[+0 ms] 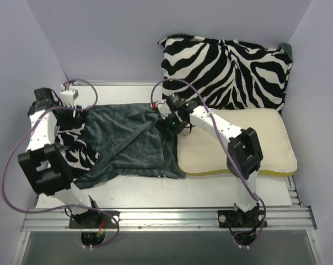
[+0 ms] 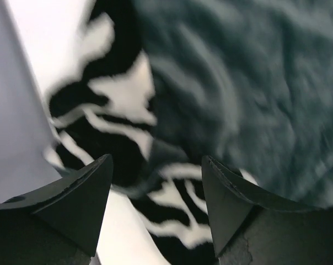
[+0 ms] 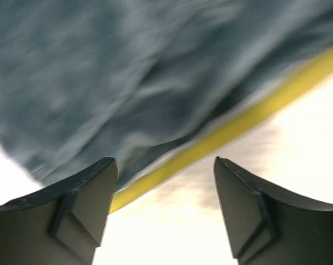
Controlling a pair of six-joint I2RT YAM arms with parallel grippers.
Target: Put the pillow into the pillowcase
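The pillowcase (image 1: 128,141) lies flat at the centre-left, teal plush side up, with zebra print showing at its left edge (image 1: 78,152). The cream pillow (image 1: 271,141) lies to its right, its left end against the pillowcase's right edge. My left gripper (image 1: 80,117) is open over the pillowcase's left edge; the left wrist view shows its jaws (image 2: 155,165) apart above zebra and teal fabric (image 2: 254,83). My right gripper (image 1: 167,118) is open above the pillow's left end; its wrist view (image 3: 164,165) shows the yellow piping (image 3: 238,124), teal fabric (image 3: 128,66) and cream pillow (image 3: 299,138).
A plump zebra cushion (image 1: 227,72) leans against the back wall behind the pillow. The white table (image 1: 210,190) is closed in by lavender walls at left, back and right. A metal rail (image 1: 166,218) runs along the near edge.
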